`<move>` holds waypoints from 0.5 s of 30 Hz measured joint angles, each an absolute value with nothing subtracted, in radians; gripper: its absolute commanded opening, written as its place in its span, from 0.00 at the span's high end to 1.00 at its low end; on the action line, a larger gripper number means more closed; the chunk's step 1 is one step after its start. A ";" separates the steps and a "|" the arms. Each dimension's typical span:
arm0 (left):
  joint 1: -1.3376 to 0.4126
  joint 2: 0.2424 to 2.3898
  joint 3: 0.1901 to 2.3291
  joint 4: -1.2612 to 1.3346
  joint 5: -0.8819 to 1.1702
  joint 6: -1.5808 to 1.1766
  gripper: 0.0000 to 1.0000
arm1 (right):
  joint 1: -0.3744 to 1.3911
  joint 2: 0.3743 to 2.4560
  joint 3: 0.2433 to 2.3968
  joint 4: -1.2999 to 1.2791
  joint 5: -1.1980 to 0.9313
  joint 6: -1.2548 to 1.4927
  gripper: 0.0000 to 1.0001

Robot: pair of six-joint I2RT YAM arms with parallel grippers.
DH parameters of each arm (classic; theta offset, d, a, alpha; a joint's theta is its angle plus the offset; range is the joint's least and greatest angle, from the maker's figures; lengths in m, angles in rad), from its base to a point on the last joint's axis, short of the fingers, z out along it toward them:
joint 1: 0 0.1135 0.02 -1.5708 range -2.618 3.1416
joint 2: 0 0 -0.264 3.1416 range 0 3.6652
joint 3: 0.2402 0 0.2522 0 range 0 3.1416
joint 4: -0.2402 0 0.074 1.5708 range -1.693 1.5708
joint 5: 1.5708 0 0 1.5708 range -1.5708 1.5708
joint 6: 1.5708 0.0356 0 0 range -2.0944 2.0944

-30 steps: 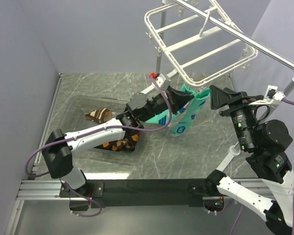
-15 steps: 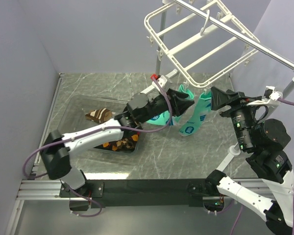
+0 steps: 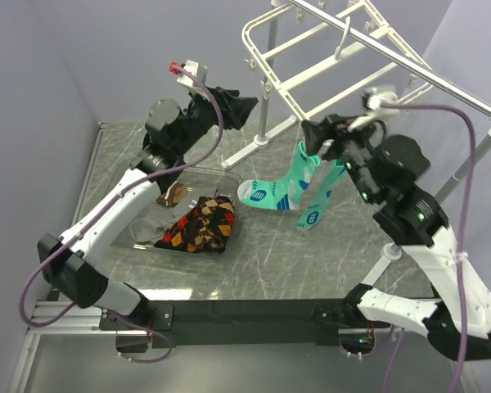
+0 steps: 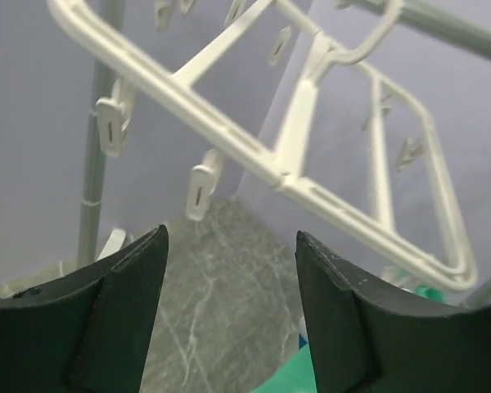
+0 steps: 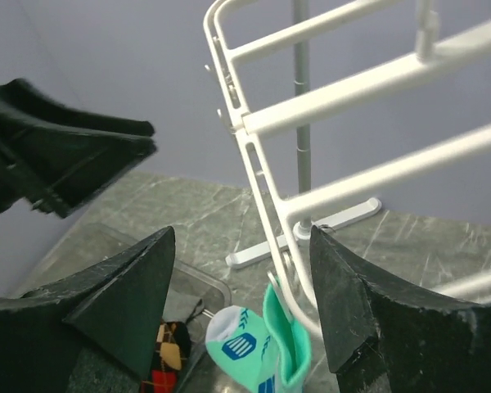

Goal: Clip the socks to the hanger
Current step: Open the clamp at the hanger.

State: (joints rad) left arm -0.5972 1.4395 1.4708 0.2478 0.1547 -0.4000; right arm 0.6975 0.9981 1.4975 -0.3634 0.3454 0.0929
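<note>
Mint-green socks (image 3: 304,176) now hang from the hanger (image 3: 311,78). Left fingers (image 3: 237,106) have released them, and right fingers (image 3: 315,135) are also wide and empty. Argyle socks (image 3: 200,229) remain.

Two socks (image 3: 301,173) hang off hanger (image 3: 272,82) near rim, right of tray (image 3: 139,237) on desk (image 3: 311,254); other socks (image 3: 200,225) in tray.

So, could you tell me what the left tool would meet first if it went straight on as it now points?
Probably the hanger: its white rim bar lies dead ahead between the left tool's open fingers, though depth is unclear.
</note>
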 measured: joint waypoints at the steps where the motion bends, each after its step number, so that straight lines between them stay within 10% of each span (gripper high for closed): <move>1: -0.573 1.460 1.485 0.236 0.173 -0.412 0.31 | 0.698 1.031 1.524 -0.368 0.338 0.080 0.30; 15: -0.443 1.684 1.701 0.225 0.501 -0.511 0.31 | 0.698 1.203 1.621 -0.418 0.300 0.002 0.36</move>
State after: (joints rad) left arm -0.4431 1.6844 1.7008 0.2253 0.5014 -0.5114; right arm 0.6975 1.2034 1.6211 -0.4175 0.3000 0.0021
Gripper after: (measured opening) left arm 0.702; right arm 0.649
